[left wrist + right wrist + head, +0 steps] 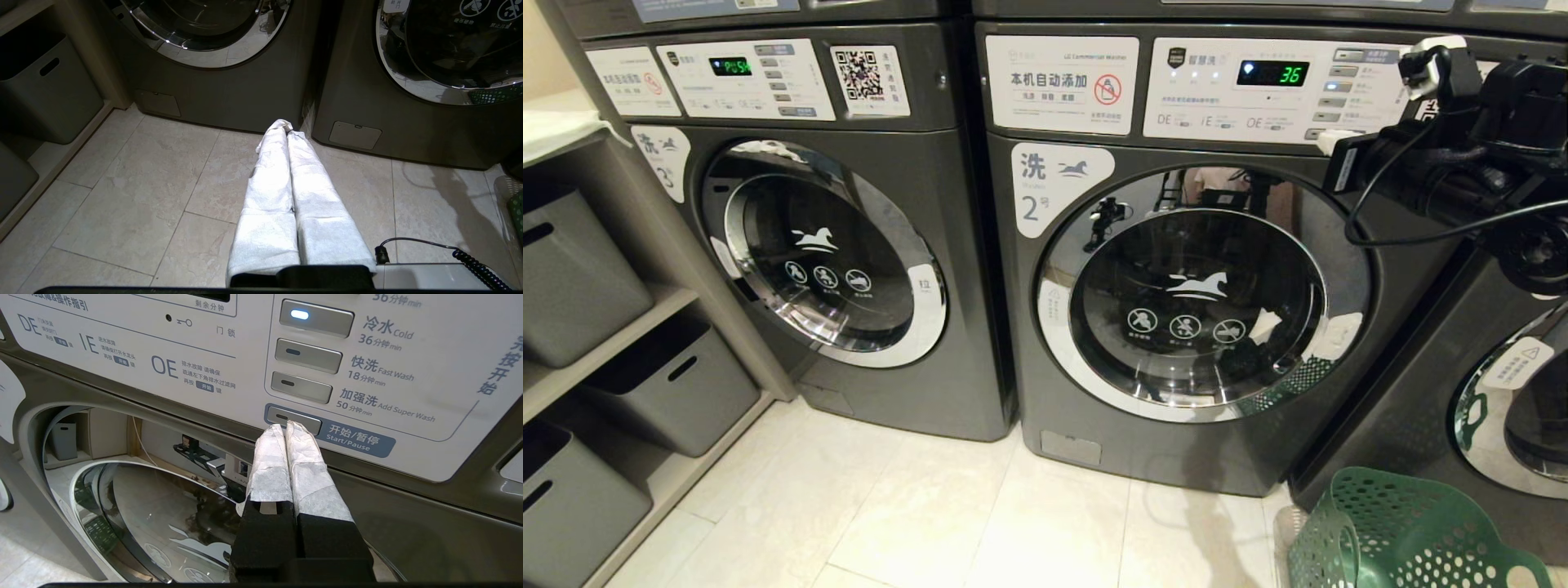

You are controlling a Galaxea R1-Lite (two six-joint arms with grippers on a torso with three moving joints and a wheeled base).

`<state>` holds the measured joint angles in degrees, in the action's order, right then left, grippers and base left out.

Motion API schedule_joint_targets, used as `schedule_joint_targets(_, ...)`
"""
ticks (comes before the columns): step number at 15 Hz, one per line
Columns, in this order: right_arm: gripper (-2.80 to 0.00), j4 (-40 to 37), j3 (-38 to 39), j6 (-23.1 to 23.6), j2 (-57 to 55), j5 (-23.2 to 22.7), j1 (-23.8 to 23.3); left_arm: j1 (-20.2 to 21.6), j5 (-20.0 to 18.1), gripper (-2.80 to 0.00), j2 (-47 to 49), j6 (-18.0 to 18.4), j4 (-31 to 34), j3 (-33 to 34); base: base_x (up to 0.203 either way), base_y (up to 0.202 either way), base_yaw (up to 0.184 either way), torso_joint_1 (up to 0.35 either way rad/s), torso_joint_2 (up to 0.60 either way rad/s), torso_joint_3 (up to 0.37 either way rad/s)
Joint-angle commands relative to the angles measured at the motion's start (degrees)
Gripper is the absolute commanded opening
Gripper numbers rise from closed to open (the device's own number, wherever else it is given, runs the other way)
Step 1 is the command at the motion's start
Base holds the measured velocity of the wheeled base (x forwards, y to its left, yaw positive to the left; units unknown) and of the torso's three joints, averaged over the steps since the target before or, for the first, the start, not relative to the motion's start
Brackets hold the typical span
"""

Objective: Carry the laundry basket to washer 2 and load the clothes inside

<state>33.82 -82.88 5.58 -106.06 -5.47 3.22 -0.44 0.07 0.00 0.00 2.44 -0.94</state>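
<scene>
Washer 2 (1176, 269), dark grey with a white "2" label (1045, 188), stands in the middle with its round glass door (163, 522) closed. My right gripper (286, 426) is shut and holds nothing. Its white-wrapped tips rest at the Start/Pause button (304, 424) on the control panel (1258, 90), and it shows at upper right in the head view (1331, 140). The green laundry basket (1405, 535) lies tilted on the floor at lower right; the part I see holds nothing. Behind the dark glass I cannot tell any clothes. My left gripper (284, 127) hangs low, shut and empty, pointing at the floor.
Washer 3 (849, 245) stands to the left, another washer (1486, 384) to the right behind the basket. Shelves with grey bins (580, 278) line the left wall. Pale floor tiles (915, 514) lie before the machines. The display (1272, 73) reads 36.
</scene>
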Motion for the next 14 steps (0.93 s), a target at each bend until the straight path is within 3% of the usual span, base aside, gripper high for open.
schedule_joint_targets(1, -2.80, 0.2, -0.2, 0.0, -0.2, -0.2, 0.0, 0.0, 0.0, -2.80, 0.1, 0.0, 0.0, 0.1, 0.000, 0.000, 0.000, 0.000, 0.00, 0.000)
schedule_joint_targets(14, -2.80, 1.3, -1.8, -0.4, -2.0, 1.2, -0.1, 0.0, 0.0, -2.80, 0.1, -0.1, 0.0, 0.1, 0.000, 0.000, 0.000, 0.000, 0.00, 0.000)
